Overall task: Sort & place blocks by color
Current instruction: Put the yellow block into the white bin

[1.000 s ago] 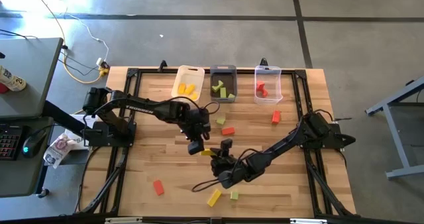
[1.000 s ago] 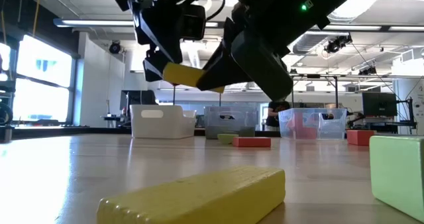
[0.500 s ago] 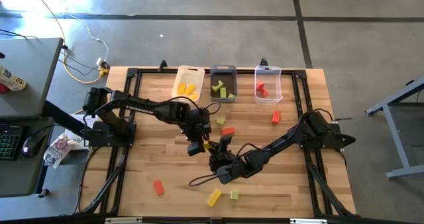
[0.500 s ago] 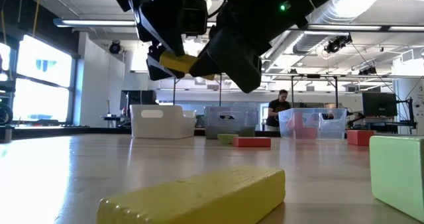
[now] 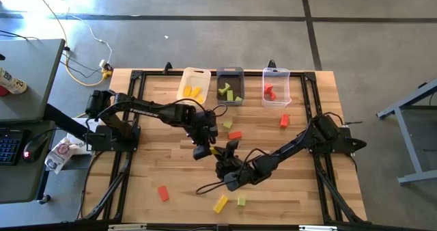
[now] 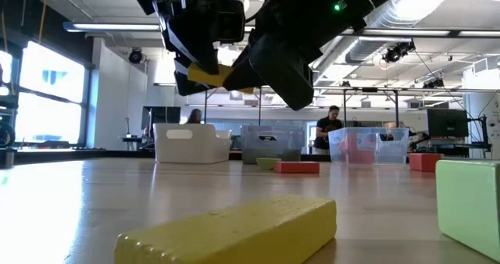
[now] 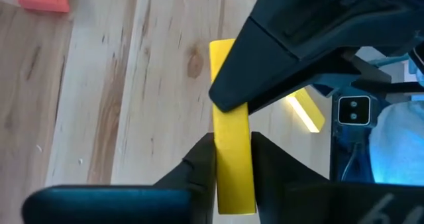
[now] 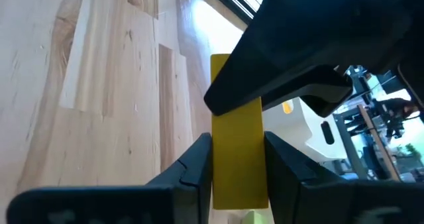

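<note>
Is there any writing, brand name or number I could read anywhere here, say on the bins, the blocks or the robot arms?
There is only some lettering on the left arm, and I can't read the word for certain.
White bin: a pale handle patch on its front, no legible text.
Yellow block held between both tools: plain faces, no marking.
Left arm: pale lettering, too small to read for certain.

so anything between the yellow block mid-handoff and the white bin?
Nothing visible. The yellow block sits in both the left gripper and right gripper, above the table; only bare wood lies toward the white bin.
</note>
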{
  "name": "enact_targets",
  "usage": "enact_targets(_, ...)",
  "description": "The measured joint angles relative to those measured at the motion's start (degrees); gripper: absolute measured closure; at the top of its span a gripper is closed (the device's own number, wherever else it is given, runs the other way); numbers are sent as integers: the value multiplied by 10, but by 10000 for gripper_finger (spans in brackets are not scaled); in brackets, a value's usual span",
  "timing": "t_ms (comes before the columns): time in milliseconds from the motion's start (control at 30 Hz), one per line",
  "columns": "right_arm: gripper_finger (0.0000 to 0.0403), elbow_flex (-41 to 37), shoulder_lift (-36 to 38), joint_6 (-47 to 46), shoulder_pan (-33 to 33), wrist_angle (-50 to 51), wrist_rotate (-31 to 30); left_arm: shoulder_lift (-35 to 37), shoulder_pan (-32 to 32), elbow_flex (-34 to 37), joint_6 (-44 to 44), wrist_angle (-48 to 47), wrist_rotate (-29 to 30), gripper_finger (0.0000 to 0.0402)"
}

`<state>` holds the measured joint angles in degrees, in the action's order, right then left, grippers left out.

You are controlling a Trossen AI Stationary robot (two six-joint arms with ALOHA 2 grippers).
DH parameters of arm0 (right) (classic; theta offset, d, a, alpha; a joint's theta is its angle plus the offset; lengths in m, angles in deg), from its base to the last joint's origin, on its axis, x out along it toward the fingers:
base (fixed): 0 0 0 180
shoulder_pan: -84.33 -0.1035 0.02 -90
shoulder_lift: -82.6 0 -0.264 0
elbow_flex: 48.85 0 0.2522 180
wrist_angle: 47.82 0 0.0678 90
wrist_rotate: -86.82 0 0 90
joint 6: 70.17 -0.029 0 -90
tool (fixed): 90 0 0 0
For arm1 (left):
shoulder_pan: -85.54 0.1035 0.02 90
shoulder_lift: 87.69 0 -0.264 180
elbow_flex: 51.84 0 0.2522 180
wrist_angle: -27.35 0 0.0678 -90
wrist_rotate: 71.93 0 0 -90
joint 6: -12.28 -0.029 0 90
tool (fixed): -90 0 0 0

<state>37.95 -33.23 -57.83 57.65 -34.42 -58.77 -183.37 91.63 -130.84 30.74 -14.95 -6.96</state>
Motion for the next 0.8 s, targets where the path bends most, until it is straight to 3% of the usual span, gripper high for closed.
enact_targets(167, 296, 0, 0, 14, 0, -4, 3, 0, 0, 0, -7, -1, 2, 360)
enact_targets(467, 216, 0, 0, -20, 0, -11, -2, 0, -1, 0, -16, 1, 16, 360)
enact_targets(800, 197, 0, 0, -20, -4, -12, -42, 0, 3, 0, -41, -58, 157, 361)
